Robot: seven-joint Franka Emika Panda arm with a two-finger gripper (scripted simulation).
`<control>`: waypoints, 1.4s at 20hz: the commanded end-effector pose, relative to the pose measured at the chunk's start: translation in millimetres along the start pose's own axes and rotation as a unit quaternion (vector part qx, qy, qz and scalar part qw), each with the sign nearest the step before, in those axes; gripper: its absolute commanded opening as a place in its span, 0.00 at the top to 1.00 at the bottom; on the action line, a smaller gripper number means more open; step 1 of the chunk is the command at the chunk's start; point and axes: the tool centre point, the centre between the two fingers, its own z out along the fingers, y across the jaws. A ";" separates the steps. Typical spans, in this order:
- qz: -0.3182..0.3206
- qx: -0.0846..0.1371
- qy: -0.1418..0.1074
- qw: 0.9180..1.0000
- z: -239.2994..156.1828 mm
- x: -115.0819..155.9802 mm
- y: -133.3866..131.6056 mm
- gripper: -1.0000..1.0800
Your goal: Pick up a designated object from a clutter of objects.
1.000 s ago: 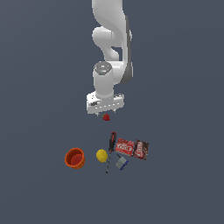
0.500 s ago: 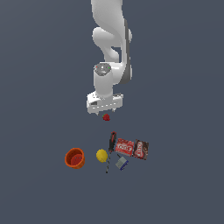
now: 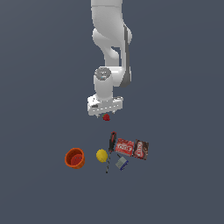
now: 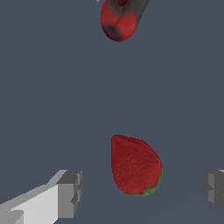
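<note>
Between the spread fingertips (image 4: 70, 192) of the gripper (image 3: 105, 111) lay the strawberry (image 4: 134, 165), untouched by either, with clear gaps on both sides; the jaws stood open. In the exterior view it showed as a small red lump just under the gripper, apart from the clutter: screwdriver (image 3: 110, 148), red-brown flat box (image 3: 132, 148), yellow ball (image 3: 101, 155), grey-blue block (image 3: 121, 163) and orange cup (image 3: 75, 158).

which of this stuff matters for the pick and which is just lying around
Part of the job:
- strawberry, the target
- gripper, jaws apart, one either side of it

Just lying about:
- orange cup
- yellow ball
- screwdriver
- red flat box
- grey-blue block
</note>
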 end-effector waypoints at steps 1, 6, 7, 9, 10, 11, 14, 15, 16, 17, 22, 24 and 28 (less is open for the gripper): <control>0.000 0.000 0.000 1.000 10.3 -0.6 -0.1 0.04; 0.000 0.000 0.000 1.000 22.8 -0.8 -0.2 0.04; 0.000 0.000 0.000 1.000 23.9 -0.8 -0.2 0.04; 0.000 0.000 0.000 1.000 24.8 -0.8 -0.2 0.04; 0.000 0.000 0.000 1.000 24.8 -0.8 -0.2 1.00; 0.000 0.000 0.000 1.000 24.8 -0.8 -0.2 1.00; 0.000 0.000 0.000 1.000 24.8 -0.8 -0.2 1.00; 0.000 0.000 0.000 1.000 24.8 -0.8 -0.2 1.00; 0.000 0.000 0.000 1.000 24.8 -0.8 -0.2 1.00; 0.000 0.000 0.000 1.000 24.8 -0.8 -0.2 1.00; 0.000 0.000 0.001 1.000 23.4 -0.6 0.3 1.00; 0.000 0.000 0.001 1.000 21.1 -1.1 1.0 1.00; 0.000 0.000 0.001 1.000 12.0 -3.1 3.9 1.00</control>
